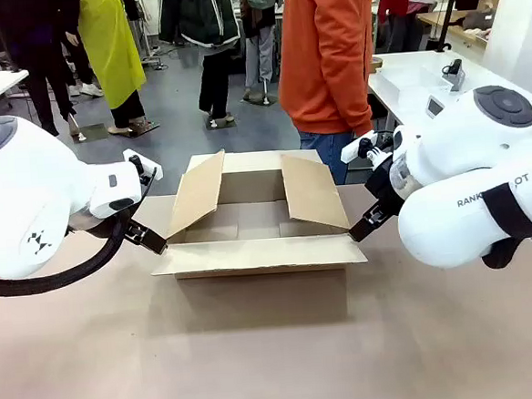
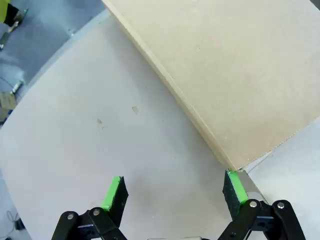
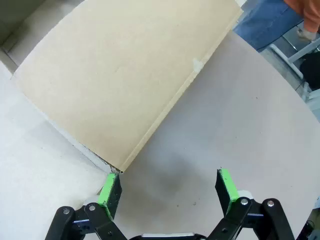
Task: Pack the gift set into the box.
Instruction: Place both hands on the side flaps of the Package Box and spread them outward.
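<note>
— Where's the box (image 1: 256,255)?
— Middle of the surface (image 1: 259,364), flaps spread. My left end effector (image 2: 174,191) and right end effector (image 3: 167,186) both gape wide, each beside a front flap corner, bare surface outside.

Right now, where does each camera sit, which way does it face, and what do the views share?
Front view: fixed between the arms, facing across the table at the open box and a person in orange; both white arms, left gripper, right gripper.
Left wrist view: on the left wrist, looking down past its open jaws at a flap corner.
Right wrist view: on the right wrist, likewise, open jaws, another flap corner.
Shared: the box's flaps and table.
</note>
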### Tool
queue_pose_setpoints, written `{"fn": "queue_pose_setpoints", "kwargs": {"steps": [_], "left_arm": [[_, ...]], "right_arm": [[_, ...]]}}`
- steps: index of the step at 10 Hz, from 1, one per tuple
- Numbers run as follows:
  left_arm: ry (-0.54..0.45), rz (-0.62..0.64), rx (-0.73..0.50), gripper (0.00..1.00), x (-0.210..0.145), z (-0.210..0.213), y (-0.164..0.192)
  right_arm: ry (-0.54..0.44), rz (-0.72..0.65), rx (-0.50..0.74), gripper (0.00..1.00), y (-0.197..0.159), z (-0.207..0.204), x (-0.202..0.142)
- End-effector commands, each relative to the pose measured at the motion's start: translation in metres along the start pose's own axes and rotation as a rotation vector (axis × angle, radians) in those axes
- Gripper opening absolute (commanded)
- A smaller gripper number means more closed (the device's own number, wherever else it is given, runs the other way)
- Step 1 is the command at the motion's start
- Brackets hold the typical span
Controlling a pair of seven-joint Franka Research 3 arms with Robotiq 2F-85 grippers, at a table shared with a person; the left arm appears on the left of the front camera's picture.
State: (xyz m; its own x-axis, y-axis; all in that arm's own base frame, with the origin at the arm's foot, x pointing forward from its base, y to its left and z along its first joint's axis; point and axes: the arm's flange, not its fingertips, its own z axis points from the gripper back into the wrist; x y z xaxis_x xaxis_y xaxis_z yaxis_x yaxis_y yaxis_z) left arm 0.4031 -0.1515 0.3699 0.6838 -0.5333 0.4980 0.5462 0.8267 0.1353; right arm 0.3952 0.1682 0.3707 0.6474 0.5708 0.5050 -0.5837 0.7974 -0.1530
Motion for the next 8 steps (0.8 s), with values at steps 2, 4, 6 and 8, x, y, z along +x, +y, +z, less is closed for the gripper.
{"fn": "queue_pose_setpoints", "kwargs": {"steps": [2,4,6,8], "left_arm": [[0.000,0.000,0.000,1.00,0.0001,0.0001,0.0000],[0.000,0.000,0.000,1.00,0.0001,0.0001,0.0000],[0.000,0.000,0.000,1.00,0.0001,0.0001,0.0000],[0.000,0.000,0.000,1.00,0.0001,0.0001,0.0000]], "right_arm": [[0.000,0.000,0.000,1.00,0.0000,0.0000,0.0000],[0.000,0.000,0.000,1.00,0.0000,0.0000,0.0000],[0.000,0.000,0.000,1.00,0.0000,0.0000,0.0000],[0.000,0.000,0.000,1.00,0.0000,0.0000,0.0000]]}}
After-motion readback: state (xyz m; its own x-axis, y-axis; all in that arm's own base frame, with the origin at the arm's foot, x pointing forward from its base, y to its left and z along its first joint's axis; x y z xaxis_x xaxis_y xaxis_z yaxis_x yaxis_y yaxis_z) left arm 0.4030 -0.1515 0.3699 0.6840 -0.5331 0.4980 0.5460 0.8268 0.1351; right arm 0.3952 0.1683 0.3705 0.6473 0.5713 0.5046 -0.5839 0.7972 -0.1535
